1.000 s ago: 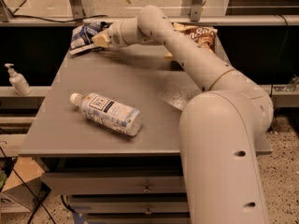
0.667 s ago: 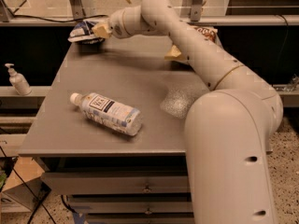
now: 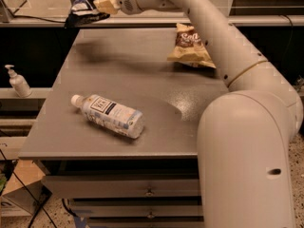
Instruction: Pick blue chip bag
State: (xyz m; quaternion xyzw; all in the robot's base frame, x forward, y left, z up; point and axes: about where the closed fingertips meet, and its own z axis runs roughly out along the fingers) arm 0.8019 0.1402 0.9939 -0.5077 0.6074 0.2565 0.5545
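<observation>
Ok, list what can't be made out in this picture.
Camera view:
- Print on the blue chip bag, held in the hand above the table's far left corner: blurred.
- Text on the bottle: too small.
- Right edge of the tan chip bag: hidden by the arm.

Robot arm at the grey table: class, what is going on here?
The robot's gripper is shut on the blue chip bag and holds it in the air above the far left corner of the table. The tan chip bag lies at the far right; the clear plastic bottle lies on its side near the front.
</observation>
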